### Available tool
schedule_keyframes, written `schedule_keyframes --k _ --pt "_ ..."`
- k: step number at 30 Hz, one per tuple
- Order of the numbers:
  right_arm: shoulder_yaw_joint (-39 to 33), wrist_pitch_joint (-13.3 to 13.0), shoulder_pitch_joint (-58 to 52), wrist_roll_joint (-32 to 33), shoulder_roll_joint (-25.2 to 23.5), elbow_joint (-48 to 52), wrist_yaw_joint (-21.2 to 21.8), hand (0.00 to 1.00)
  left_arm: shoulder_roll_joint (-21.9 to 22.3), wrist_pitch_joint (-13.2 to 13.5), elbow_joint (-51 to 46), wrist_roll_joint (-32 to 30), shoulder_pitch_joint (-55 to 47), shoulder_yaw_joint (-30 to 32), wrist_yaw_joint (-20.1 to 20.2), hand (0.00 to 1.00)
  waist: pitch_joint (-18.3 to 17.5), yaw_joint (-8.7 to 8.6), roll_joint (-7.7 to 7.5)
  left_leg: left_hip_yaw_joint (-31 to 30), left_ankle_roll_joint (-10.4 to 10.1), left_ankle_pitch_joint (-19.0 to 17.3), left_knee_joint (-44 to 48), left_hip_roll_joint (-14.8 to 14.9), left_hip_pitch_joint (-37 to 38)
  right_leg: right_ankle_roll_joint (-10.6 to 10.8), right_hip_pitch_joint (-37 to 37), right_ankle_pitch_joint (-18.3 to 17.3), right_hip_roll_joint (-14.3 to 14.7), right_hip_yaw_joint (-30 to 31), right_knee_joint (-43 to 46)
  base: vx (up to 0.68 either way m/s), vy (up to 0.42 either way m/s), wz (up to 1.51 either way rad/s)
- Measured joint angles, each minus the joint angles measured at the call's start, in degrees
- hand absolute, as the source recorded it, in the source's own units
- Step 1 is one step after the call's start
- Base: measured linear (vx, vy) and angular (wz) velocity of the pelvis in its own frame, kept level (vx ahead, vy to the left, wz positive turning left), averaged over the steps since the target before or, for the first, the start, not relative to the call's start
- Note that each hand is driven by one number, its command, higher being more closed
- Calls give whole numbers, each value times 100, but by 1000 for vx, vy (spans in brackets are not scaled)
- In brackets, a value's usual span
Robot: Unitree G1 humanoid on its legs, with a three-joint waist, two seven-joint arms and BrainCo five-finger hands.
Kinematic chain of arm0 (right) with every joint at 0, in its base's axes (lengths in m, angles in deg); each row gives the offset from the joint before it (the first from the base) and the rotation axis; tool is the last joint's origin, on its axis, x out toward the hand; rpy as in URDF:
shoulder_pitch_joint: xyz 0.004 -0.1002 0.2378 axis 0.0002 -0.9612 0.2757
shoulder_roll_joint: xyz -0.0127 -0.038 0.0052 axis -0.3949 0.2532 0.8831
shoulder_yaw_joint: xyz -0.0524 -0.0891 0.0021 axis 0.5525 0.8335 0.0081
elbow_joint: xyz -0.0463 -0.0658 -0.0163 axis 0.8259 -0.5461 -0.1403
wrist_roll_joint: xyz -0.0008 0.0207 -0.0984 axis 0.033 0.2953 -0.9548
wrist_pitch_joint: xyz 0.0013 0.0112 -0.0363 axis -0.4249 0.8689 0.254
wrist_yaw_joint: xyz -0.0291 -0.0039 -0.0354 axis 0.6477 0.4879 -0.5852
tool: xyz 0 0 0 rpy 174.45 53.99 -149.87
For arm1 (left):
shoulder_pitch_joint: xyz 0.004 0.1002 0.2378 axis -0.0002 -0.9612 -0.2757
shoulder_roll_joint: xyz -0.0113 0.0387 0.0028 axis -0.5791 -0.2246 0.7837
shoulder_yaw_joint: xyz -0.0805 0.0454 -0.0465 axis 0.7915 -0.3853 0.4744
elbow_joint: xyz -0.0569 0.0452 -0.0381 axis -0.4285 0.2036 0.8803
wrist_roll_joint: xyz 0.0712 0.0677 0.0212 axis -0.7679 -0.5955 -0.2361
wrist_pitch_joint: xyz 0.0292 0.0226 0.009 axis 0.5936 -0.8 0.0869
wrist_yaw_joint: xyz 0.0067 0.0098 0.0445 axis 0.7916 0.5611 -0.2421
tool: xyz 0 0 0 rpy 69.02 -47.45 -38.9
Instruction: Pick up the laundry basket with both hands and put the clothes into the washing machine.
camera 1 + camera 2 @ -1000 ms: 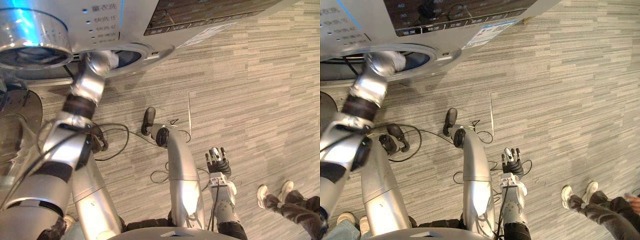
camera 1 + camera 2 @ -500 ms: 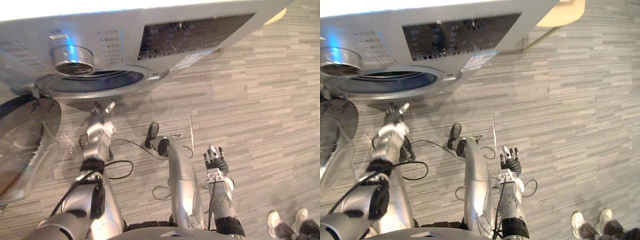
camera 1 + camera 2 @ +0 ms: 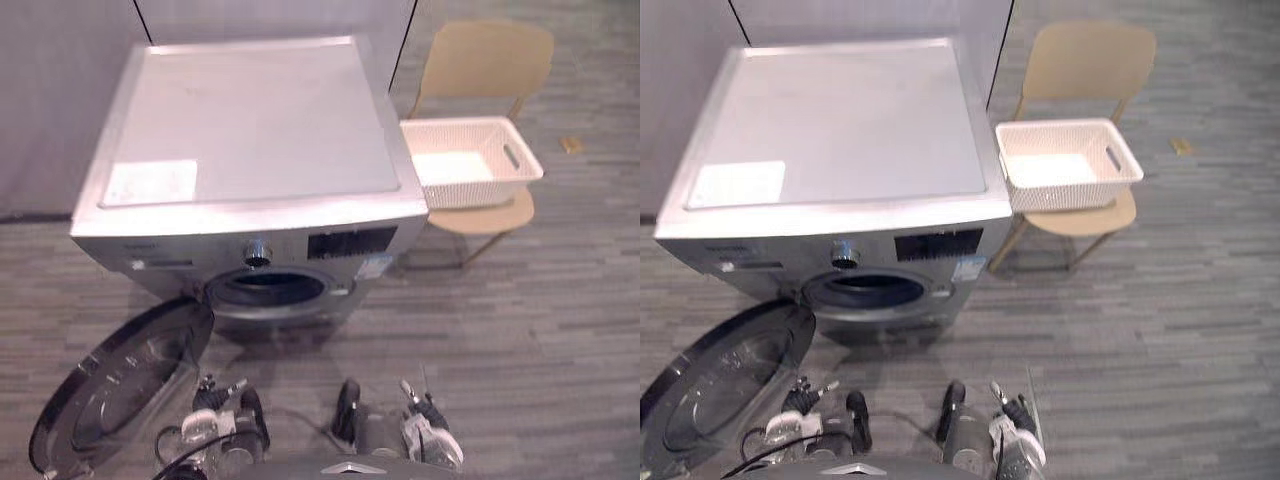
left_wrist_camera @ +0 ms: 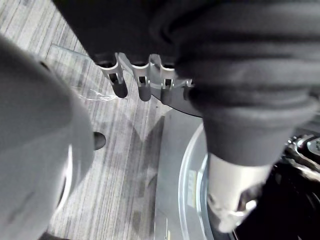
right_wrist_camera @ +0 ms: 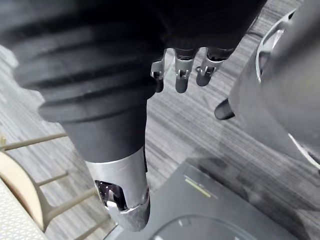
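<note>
Grey striped carpet floor (image 3: 540, 330) runs up to a plain grey wall. One silver front-loading washing machine (image 3: 250, 140) stands against that wall. It has one knob (image 3: 257, 251), one dark panel (image 3: 350, 243) and one pale label (image 3: 150, 182) on its flat top. Its single round door (image 3: 120, 390) hangs wide open on the robot's left, baring the dark drum mouth (image 3: 265, 290).

Just beside the machine's right side stands one tan chair (image 3: 485, 55). The one white woven laundry basket (image 3: 480, 190) sits on the chair's seat, well apart from both hands. Its inside looks pale, and I cannot tell whether clothes lie in it.

One small tan scrap (image 3: 571, 145) lies on the floor past the chair.

Low before the machine, the left hand (image 3: 215, 400) hangs by the open door and the right hand (image 3: 425, 420) is over bare carpet. In the wrist views the left fingers (image 4: 143, 85) and the right fingers (image 5: 181, 80) are loosely straight and apart, holding nothing. The open door stands to the left of the left hand.
</note>
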Motion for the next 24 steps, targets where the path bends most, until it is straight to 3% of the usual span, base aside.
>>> schedule_keyframes --k 3,7,10,11,12,13,15,16,18,19,20,22,24 --pt "-233 92 42 -246 78 -463 28 0 -28 -21 236 -499 -19 -128 130 0 -123 -42 79 -104 -31 341 -664 -83 578 44 821 502 239 -171 -1080 163 27 14" --pt "-283 103 127 -303 100 -752 25 0 -112 -26 352 -530 -12 -151 192 0 -144 -54 55 -77 -41 240 -563 -51 853 28 1322 680 363 -154 -1526 103 30 -6" --pt "-253 111 194 -305 122 -843 32 0 -173 -51 361 -515 -44 -146 193 0 -135 -21 83 21 -105 -169 61 183 913 -4 1588 654 526 -5 -1575 39 5 -32" --pt "-193 111 264 -313 184 -939 37 0 -175 -67 358 -433 -68 -131 189 0 -101 8 162 75 -167 -494 662 446 896 -37 1747 570 690 127 -1571 -5 -5 -42" --pt "-157 113 285 -315 200 -963 37 0 -174 -71 358 -404 -68 -132 190 0 -76 28 201 69 -160 -591 951 540 870 -61 1804 496 757 195 -1580 -105 -20 -76" --pt "44 112 311 -494 285 -960 44 0 -156 -73 339 -282 -58 -167 192 0 -47 50 293 -22 -72 -660 1897 784 616 -74 1903 465 893 409 -1581 -123 -22 -66" --pt "190 109 364 -530 352 -959 90 0 -106 -79 336 -241 -22 -307 200 0 -34 31 395 -218 -8 -620 2404 860 380 -73 1919 464 958 583 -1583 -79 6 -48" --pt "191 107 368 -529 392 -948 88 0 -40 -81 298 -254 -10 -290 198 0 23 45 434 -447 -14 -657 2534 754 320 -72 1900 466 949 730 -1556 -42 106 -34" --pt "189 106 427 -530 459 -953 86 0 62 -82 277 -271 -32 -282 201 0 13 137 565 -1073 -175 -963 2339 142 320 -52 1743 479 858 1016 -1490 -69 172 -59" --pt "254 101 514 -532 479 -944 91 0 93 -81 269 -271 -90 -260 203 0 9 239 690 -1168 -49 -1167 1736 -112 525 5 1668 518 899 1234 -1551 -74 195 -78" --pt "317 101 591 -536 478 -939 92 0 67 -85 280 -271 -94 -223 206 0 11 266 698 -1163 146 -1321 1400 -196 655 51 1640 603 932 1374 -1651 -61 166 -77" --pt "568 107 653 -674 348 -879 107 0 108 -81 255 -271 -149 54 208 0 0 354 558 -1431 142 -1353 980 -650 782 71 1543 713 790 1793 -1726 -13 110 -48" --pt "717 118 674 -887 281 -881 131 0 110 -71 173 -275 -231 166 210 0 8 305 439 -1281 293 -1261 654 -746 1094 70 1542 703 676 1923 -1432 53 135 -8"
